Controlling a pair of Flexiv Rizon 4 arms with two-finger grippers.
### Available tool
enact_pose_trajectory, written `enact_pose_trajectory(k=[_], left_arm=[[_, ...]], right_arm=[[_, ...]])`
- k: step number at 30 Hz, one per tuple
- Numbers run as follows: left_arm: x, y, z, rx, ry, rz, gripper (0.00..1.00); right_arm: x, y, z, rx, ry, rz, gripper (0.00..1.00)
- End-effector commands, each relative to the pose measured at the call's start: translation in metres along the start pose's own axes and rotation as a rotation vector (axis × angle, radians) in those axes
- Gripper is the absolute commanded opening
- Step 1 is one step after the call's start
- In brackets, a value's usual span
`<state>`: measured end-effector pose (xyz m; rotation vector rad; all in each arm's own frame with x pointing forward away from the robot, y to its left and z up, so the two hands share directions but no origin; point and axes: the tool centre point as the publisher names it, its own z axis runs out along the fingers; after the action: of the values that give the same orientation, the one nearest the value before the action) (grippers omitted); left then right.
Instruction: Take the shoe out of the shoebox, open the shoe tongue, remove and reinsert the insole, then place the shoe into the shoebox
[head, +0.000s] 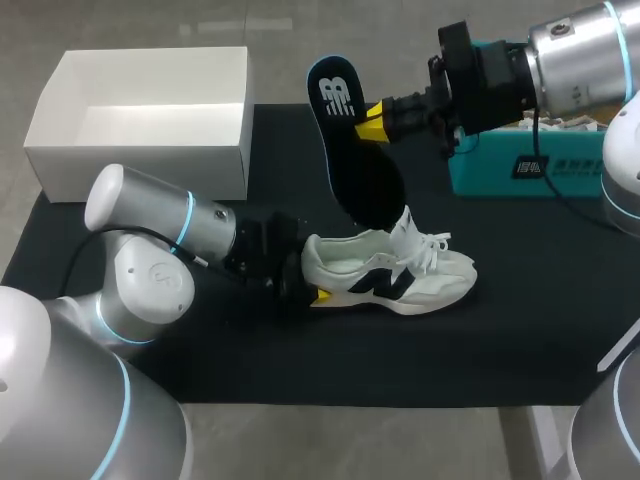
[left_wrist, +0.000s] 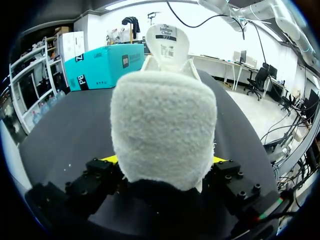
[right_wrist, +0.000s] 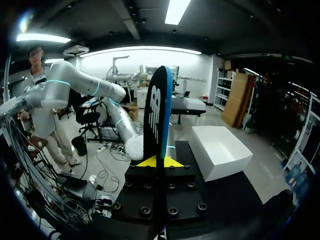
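Insole (head: 358, 175) clamped in right tool (head: 372, 120) hangs over shoe (head: 400, 280); left tool (head: 312, 283) grips heel. Best fed toe-first, straight.

L arm (head: 160, 215): I have it lying low at the shoe's (head: 420, 285) heel end, wrist level | L gripper (head: 305, 280): 2 fingers clamped on the shoe's heel | R arm (head: 580, 50): raised beyond the shoe, wrist level | R gripper (head: 372, 118): 2 tips pinching the insole (head: 345, 140) above the shoe
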<state>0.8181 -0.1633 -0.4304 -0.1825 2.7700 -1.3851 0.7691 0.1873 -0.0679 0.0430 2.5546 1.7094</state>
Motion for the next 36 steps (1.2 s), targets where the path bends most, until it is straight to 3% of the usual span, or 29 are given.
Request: enact_pose_trajectory(k=[1, 11, 17, 23, 30, 36], left_arm=[[0.000, 0.000, -0.001, 0.000, 0.001, 0.000, 0.00], [0.000, 0.000, -0.001, 0.000, 0.001, 0.000, 0.00], [0.000, 0.000, -0.001, 0.000, 0.001, 0.000, 0.00], [0.000, 0.000, -0.001, 0.000, 0.001, 0.000, 0.00], [0.000, 0.000, -0.001, 0.000, 0.001, 0.000, 0.00], [0.000, 0.000, -0.001, 0.000, 0.001, 0.000, 0.00]], right_arm=[[0.016, 0.002, -0.015, -0.007, -0.124, 0.178, 0.00], [0.056, 0.017, -0.037, -0.066, -0.189, 0.323, 0.00], [0.075, 0.023, -0.038, -0.041, -0.159, 0.365, 0.00], [0.091, 0.018, -0.037, -0.028, -0.128, 0.435, 0.00], [0.107, 0.004, -0.041, -0.120, -0.147, 0.539, 0.00], [0.131, -0.004, -0.033, -0.152, -0.081, 0.649, 0.00]])
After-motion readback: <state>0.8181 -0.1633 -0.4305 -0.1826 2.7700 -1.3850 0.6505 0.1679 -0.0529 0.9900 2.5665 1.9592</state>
